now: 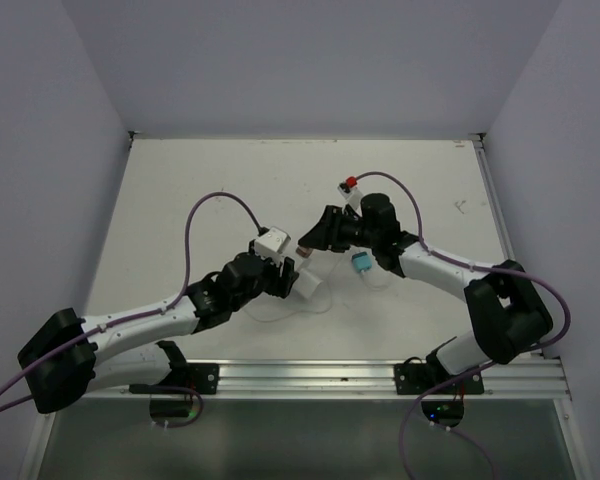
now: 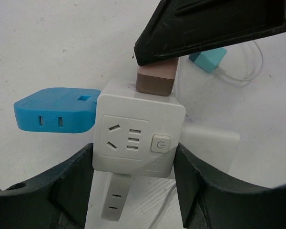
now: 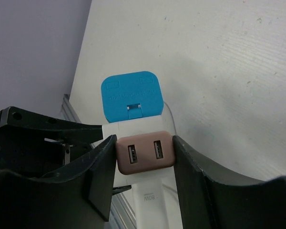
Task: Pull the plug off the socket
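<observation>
At the left, a blue plug [image 2: 55, 109] stuck out of the side of the white cube socket [image 2: 133, 138]. The left gripper [image 2: 133, 160] held the socket about half-wide, with one black finger against each flank. On the socket's upper face sat the pinkish-brown plug [image 2: 155, 82], seated in it, and the right gripper [image 3: 145, 157] pinched it narrowly, a finger pressed to either side; further right a small teal adapter [image 2: 209, 59] lay on the white table [image 2: 38, 47], apart from the rest.
</observation>
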`<state>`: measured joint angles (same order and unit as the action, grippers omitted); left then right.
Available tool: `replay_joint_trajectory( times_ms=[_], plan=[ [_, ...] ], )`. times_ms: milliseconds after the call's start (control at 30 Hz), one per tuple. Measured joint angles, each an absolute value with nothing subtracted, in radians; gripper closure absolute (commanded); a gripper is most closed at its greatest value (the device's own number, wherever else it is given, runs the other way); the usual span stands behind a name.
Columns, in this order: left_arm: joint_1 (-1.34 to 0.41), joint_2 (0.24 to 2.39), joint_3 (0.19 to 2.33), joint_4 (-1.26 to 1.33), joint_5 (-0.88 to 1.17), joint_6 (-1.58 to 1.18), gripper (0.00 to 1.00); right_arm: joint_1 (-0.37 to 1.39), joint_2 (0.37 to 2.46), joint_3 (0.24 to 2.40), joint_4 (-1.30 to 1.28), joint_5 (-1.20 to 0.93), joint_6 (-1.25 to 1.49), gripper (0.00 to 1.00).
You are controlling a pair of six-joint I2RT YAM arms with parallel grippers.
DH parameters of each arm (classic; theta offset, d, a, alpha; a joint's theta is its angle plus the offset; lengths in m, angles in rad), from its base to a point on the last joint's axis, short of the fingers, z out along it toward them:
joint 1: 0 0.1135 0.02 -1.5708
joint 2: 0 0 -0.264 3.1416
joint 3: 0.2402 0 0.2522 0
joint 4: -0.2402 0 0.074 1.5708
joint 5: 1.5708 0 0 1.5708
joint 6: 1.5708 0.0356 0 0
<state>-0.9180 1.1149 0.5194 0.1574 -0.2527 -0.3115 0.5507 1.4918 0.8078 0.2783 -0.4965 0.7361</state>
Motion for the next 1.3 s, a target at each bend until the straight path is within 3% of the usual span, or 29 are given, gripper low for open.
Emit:
replay_joint_trajectory(
  times_ms=[267, 733, 1300],
  plan=[
    [-0.919, 1.116, 0.501, 0.171, -0.243, -0.343, 1.00, 0.542, 1.503, 0.776, 0.319, -0.508, 0.752, 1.00],
    [-0.924, 1.089, 0.473, 0.184, -0.207, -0.421, 1.00, 0.476, 1.517, 0.729, 0.379, -0.624, 0.828, 1.00],
    [-0.957, 1.161, 0.569, 0.143, -0.241, -0.437, 1.00, 0.368, 1.517, 0.855, 0.134, -0.678, 0.794, 1.00]
  ],
)
